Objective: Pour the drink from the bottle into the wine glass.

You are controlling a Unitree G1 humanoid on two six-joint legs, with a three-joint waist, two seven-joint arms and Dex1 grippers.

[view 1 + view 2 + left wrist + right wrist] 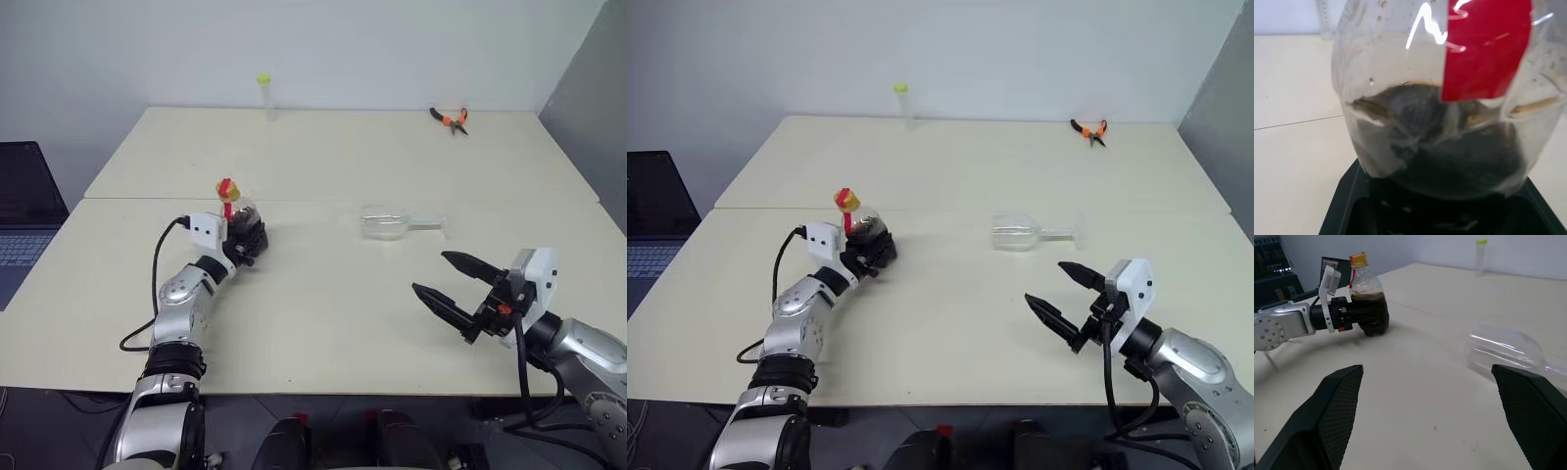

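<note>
While the bottle (1365,296) is being kept upright on the left side of the table (323,313), it's being clamped around its lower body by the left gripper (1367,317), with the drink (1449,147) sitting dark in the bottom part. The wine glass (397,223) is being left lying on its side near the middle, well apart from the bottle. The right gripper (453,285) is being held off to the right with its 2 fingers spread wide, nothing between them.

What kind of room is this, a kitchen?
Probably a lab or workshop, not a kitchen: plain pale tables against a bare wall, orange-handled pliers, a laptop at the side.
</note>
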